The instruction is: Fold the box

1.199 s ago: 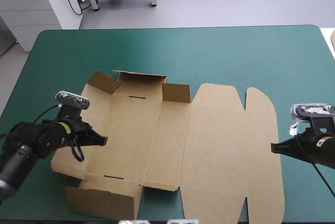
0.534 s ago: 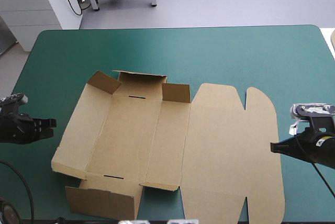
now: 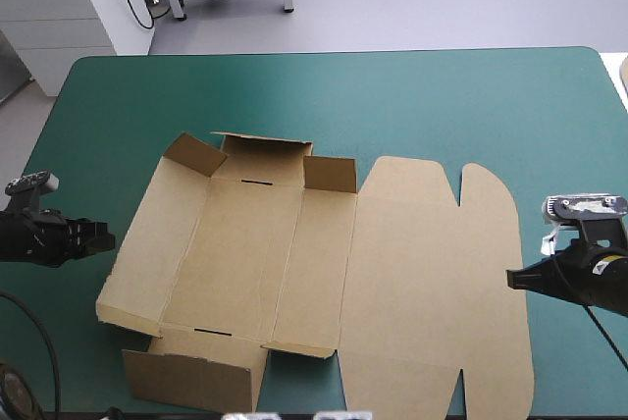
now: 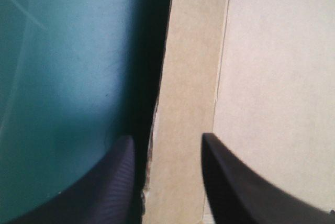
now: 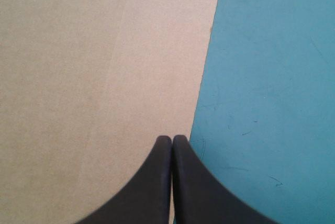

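The brown box (image 3: 324, 263) lies open and mostly flat on the teal-green cover, lid panel (image 3: 432, 273) to the right. Its far wall (image 3: 260, 150) and two corner flaps stand raised, and a near-left flap (image 3: 196, 376) is folded up. My left gripper (image 3: 106, 239) sits low at the box's left edge. In the left wrist view it (image 4: 166, 143) is open, with the left panel's edge (image 4: 183, 77) running between its fingers. My right gripper (image 3: 512, 279) is at the lid's right edge. In the right wrist view it (image 5: 171, 140) is shut, its tip at the board's edge (image 5: 207, 77).
The box's near edge lies close to the table's front edge (image 3: 294, 410). Teal-green cover (image 3: 392, 96) runs from the box to the far edge. A white cabinet (image 3: 69, 8) stands beyond the far left corner.
My left arm pulled back from over the box's left panel to beyond its left edge, then came slightly back toward that edge. The right arm and the box have stayed put.
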